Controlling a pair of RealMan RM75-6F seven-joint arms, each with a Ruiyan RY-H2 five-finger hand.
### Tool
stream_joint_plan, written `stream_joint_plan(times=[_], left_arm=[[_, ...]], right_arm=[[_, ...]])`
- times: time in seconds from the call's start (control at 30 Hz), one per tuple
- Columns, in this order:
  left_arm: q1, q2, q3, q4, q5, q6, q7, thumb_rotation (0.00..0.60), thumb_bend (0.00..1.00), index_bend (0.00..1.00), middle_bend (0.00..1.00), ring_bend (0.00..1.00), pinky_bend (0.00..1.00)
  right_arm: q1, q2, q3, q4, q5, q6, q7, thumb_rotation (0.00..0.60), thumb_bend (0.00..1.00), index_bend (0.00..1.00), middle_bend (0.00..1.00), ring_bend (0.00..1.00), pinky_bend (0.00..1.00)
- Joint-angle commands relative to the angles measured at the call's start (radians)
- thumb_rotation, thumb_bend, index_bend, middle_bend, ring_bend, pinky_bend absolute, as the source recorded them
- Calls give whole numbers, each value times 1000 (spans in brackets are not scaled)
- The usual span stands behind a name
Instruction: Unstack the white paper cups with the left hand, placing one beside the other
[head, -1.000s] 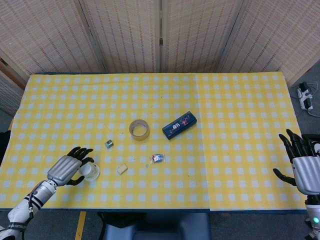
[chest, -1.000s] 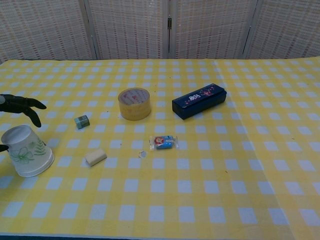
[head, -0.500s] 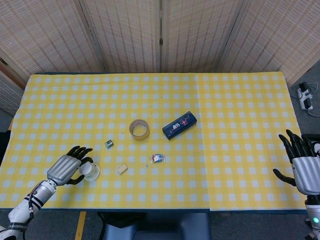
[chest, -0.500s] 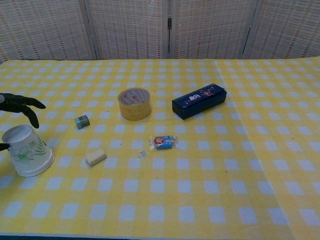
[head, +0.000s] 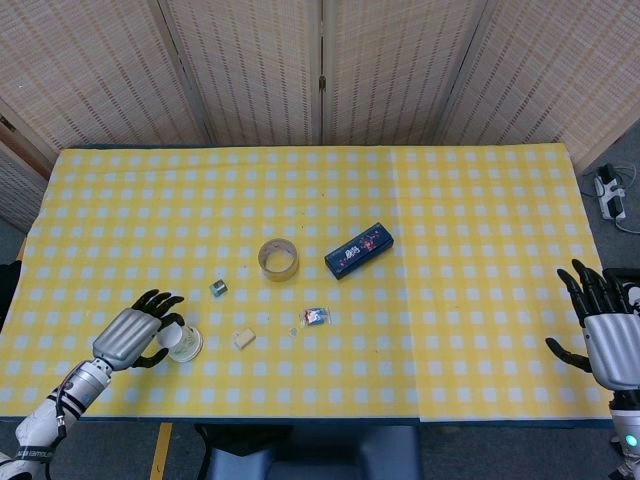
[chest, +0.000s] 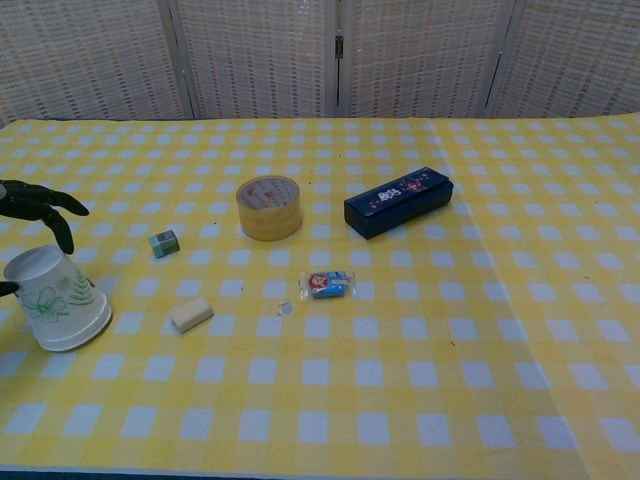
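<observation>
paper cups: upside-down, left of tape roll | light, thin, crushable; grip sidewall gently | left hand: fingers spread around cups | right hand: fingers spread, empty

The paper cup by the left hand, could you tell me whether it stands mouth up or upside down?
Upside down: the paper cup rests on its wide rim, narrow base on top.

A staged test room rather than a home: a table under yellow checked cloth, woven folding screens behind, a power strip on the floor.
</observation>
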Motion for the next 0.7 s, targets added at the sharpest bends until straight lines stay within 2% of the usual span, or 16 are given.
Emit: stream_joint_plan(times=[0.03,0.37,0.7], left_arm=[[0,5,0,-4,2,5,7,600,417,373,135,95,31],[8,47,-23,-56,16,74,91,600,416,381,153,113,31],[13,128,-40,-161,31,116,141,600,417,381,166,121,27]], right_arm=[[0,0,0,0,0,0,-1,600,200,0,0,69,0],[-2,2,2,-2,-1,7,-1,600,200,0,0,69,0],[0,3,4,3,1,5,6,600,201,0,0,69,0]])
